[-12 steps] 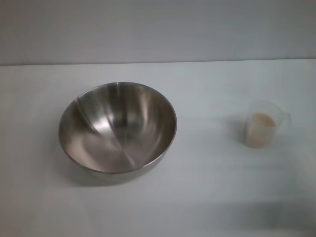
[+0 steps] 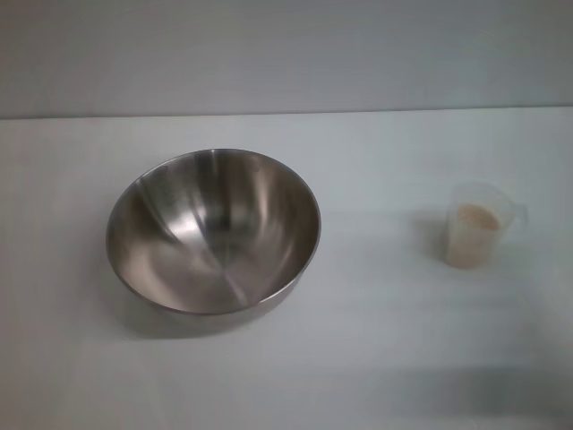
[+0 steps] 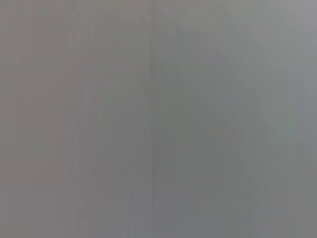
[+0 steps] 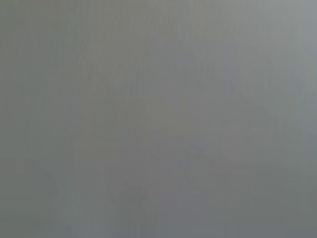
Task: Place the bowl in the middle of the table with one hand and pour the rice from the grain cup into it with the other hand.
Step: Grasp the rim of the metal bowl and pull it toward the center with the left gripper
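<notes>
Bowl (image 2: pixel 213 231) sits left of centre on the table (image 2: pixel 376 358), empty, stiff, slick steel; I'd grip its rim. Grain cup (image 2: pixel 477 225) stands well apart at right, rice (image 2: pixel 474 218) filling it; light, thin plastic, take by the wall. Neither gripper visible, so I cannot tell their state.

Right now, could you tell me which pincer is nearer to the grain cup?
Cannot tell: neither pincer appears in any view. The grain cup stands on the robot's right side of the table, the bowl on its left.
</notes>
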`<state>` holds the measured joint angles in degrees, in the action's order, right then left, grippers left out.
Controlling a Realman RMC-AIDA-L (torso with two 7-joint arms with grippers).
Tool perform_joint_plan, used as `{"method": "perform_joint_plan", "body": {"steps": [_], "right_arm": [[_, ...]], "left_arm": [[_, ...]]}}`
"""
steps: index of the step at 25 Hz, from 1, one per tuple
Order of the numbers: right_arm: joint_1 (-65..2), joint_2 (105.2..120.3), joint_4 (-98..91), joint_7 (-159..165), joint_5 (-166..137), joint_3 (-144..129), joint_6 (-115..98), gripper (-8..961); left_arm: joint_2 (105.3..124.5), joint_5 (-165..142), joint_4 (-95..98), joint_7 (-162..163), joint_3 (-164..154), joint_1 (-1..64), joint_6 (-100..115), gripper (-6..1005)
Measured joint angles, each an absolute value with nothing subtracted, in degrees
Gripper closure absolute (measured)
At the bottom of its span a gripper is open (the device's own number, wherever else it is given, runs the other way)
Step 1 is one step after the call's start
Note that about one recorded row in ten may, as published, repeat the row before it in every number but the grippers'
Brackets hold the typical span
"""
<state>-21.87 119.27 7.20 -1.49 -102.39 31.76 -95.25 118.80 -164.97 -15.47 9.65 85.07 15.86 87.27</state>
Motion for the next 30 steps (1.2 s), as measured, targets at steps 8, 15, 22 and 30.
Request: {"method": "perform_joint_plan", "body": {"steps": [8,15,22,30], "right_arm": [[-21.9,119.27,7.1,-1.5,-102.4,31.7,-95.2,297],[-21.7,119.27,7.3,-1.5,-102.4,31.7,-95.2,298],[-21.6,119.30,7.5,-1.5,-102.4,31.6,-95.2,298],[-21.5,119.35,7.5,-1.2,-102.4,31.6,-95.2,298]], "left_arm": [[118.90,-161.5,-21.4,3.6,85.2,15.6,82.8,157],[118.34,-160.1,-52.8,3.8,85.0,7.7,49.3,158],[118.00,-160.2,-81.4,4.1,86.4,3.0,11.9,159],[118.02,-159.7,-103.8,3.7,90.7,2.7,-28.7,159]]}}
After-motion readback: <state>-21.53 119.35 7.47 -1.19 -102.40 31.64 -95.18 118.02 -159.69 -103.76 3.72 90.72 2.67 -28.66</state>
